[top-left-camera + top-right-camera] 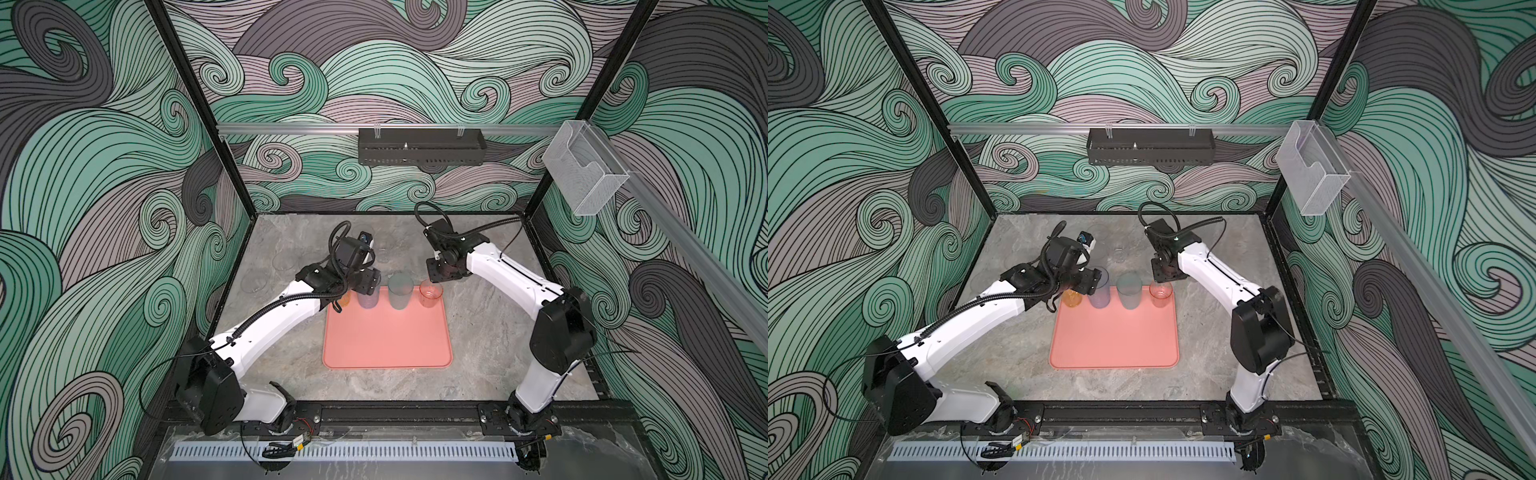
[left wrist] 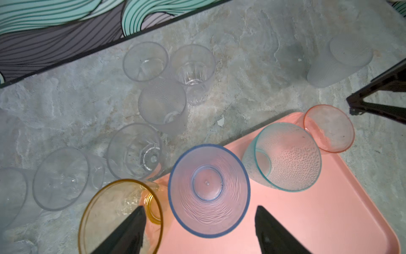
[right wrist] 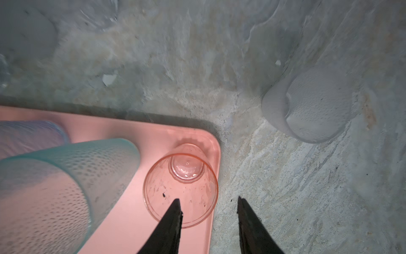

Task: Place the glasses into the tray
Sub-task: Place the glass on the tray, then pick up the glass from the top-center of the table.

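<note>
The short reddish see-through tumbler (image 3: 180, 189) stands upright on the flat salmon-pink tray (image 3: 131, 132), in its rounded corner, mouth up and long axis vertical. The right end effector (image 3: 208, 199) hangs over it with its fingers spread. One fingertip lies over the open mouth, the other past the rim and over the grey stone-look table (image 3: 285, 198). The fingers pinch nothing. Away from that end effector, on the first finger's side, the tall teal dimpled tumbler (image 3: 66, 176) stands upright on the tray. The tall blue-violet tumbler (image 3: 28, 134) stands beside it.

In the left wrist view the left end effector (image 2: 200, 207) is spread wide, straddling the blue-violet tumbler (image 2: 208, 191). Its fingers are set wider than the rim and clear of it. One fingertip lies over the mouth of the tall amber tumbler (image 2: 105, 209), which stands at the tray's corner. I cannot tell if its base rests on the tray. Both tumblers point mouth up.

In both top views the four coloured tumblers form a row along the tray's far edge, beneath the two end effectors: amber (image 1: 344, 300), blue-violet (image 1: 367, 297), teal (image 1: 400, 293), reddish (image 1: 431, 293). The rest of the tray (image 1: 386, 336) is bare.

Beyond the left end effector, off the tray, a cluster of short clear tumblers (image 2: 162, 103) stands mouth up on the table. A frosted clear tumbler (image 3: 312, 105) sits apart, ahead of the right end effector.
</note>
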